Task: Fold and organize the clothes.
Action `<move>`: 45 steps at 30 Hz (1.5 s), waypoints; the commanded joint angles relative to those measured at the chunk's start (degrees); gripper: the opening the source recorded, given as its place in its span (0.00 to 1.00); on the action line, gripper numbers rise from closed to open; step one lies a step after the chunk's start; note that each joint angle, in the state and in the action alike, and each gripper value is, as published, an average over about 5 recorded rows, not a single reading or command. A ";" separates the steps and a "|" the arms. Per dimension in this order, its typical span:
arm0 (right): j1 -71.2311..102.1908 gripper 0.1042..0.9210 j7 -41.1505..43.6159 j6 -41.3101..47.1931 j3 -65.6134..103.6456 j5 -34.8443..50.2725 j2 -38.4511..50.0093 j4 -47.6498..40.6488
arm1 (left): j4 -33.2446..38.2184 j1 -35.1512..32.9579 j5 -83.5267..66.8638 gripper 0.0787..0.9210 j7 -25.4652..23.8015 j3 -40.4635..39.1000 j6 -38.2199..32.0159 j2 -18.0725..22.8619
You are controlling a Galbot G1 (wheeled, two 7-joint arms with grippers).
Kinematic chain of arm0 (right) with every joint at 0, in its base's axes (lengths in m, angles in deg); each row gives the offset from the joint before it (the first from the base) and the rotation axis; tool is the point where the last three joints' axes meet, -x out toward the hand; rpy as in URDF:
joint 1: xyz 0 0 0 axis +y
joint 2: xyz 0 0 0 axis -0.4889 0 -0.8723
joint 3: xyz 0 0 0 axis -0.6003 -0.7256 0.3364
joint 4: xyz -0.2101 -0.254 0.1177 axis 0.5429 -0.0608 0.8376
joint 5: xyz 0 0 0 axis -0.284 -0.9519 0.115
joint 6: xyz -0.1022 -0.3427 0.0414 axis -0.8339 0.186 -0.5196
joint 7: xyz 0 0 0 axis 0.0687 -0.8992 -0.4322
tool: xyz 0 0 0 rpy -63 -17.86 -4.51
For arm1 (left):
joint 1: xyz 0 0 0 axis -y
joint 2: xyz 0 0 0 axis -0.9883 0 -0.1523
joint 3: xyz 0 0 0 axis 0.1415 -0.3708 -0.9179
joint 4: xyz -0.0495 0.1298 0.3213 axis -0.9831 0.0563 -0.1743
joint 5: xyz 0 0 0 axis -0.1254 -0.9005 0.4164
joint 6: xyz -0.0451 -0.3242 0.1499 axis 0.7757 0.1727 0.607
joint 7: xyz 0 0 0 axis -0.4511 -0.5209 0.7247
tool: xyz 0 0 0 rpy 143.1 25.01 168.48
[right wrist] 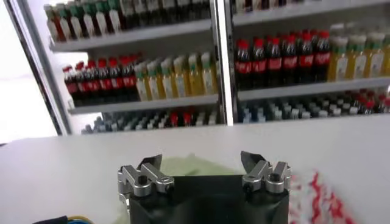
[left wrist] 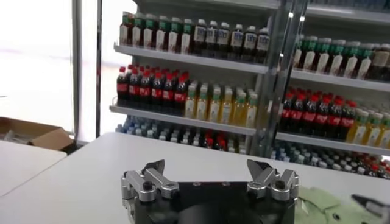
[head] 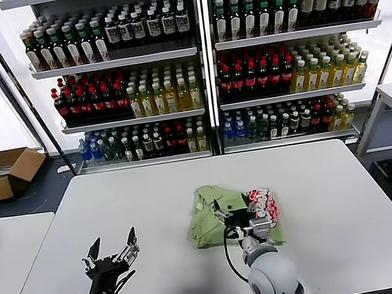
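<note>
Green polo shirt is lying crumpled mid-table, red/white print on its right side. My right gripper hangs just over it, jaws wide apart, nothing in them. Left gripper is well off to the left w/ jaws spread too, empty.

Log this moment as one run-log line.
shirt: crumpled on table, unfolded | right gripper: open, over shirt | left gripper: open, over bare table, away from shirt
</note>
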 commanded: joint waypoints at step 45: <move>19.63 0.88 -0.65 1.32 19.01 -3.47 10.13 16.63 | -0.49 0.92 10.28 0.88 0.15 -3.49 -6.27 1.91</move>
